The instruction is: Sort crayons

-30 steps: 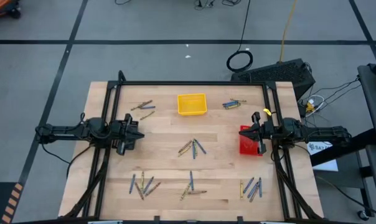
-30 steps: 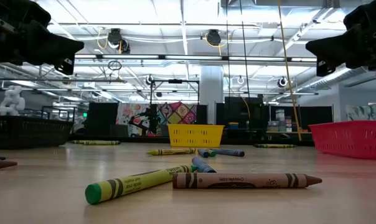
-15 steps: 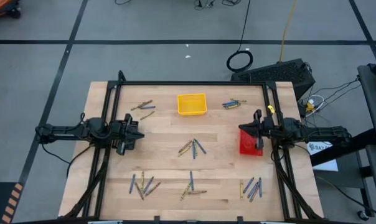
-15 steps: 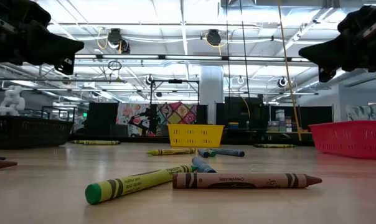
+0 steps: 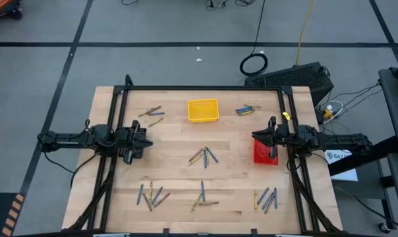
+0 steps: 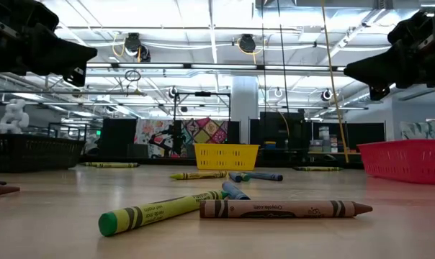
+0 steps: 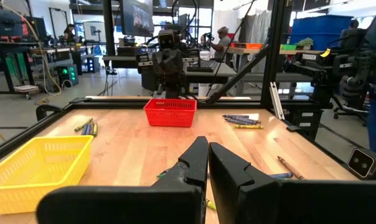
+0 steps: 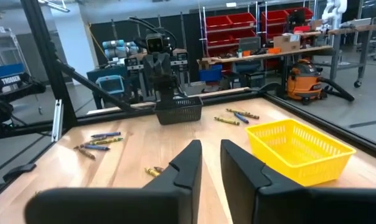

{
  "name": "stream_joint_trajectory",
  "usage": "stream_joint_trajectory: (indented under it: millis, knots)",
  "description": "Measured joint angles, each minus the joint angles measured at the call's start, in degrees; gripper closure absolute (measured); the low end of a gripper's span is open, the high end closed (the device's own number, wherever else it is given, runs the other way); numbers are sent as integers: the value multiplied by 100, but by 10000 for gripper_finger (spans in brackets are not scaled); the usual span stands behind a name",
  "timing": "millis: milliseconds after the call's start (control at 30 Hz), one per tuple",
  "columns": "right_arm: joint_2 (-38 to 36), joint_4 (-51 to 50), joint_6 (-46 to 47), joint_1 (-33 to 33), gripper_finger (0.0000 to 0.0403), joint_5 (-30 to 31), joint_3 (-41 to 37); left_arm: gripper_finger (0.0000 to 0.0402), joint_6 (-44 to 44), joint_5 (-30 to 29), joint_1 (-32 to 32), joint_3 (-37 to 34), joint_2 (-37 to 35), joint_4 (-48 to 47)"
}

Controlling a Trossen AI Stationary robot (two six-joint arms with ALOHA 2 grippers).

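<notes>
Fingers of right gripper (image 5: 272, 139) parted over red tray (image 5: 261, 152); crayons (image 5: 203, 156) lie fanned.

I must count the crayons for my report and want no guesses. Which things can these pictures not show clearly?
- Crayon piles, high view: sticks too small and overlapping for an exact count.
- Red tray, high view: the right claw covers part of it, so its contents stay hidden.
- Black tray, right wrist view: the wall hides the inside.
- Far crayons, low view: nearer crayons overlap them.

Paper-wrapped crayons (image 6: 282, 209) on glossy wooden table (image 5: 235, 178).
</notes>
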Motion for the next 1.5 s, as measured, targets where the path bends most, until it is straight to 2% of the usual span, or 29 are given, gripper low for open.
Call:
stream_joint_trajectory:
  millis: [200, 633, 733, 933, 1067, 1333, 1433, 1500]
  knots:
    - [0, -16, -92, 0, 338, 2, 0, 382, 0, 2, 0, 0, 2, 0]
    - [0, 39, -195, 0, 337, 87, -2, 382, 0, 0, 2, -2, 0, 0]
    - [0, 44, -56, 2, 337, 599, -2, 382, 0, 0, 0, 0, 0, 0]
    - [2, 68, 938, 2, 337, 1939, -2, 382, 0, 0, 0, -2, 0, 0]
    - [2, 75, 850, 2, 337, 2249, -2, 382, 0, 0, 2, 0, 1, 0]
    - [2, 103, -83, 2, 337, 2243, -4, 382, 0, 0, 1, -1, 2, 0]
    - [2, 256, 136, 2, 337, 2114, -11, 382, 0, 0, 0, -2, 0, 0]
    - [0, 354, 483, 2, 337, 1649, -15, 382, -1, 1, 1, -2, 0, 0]
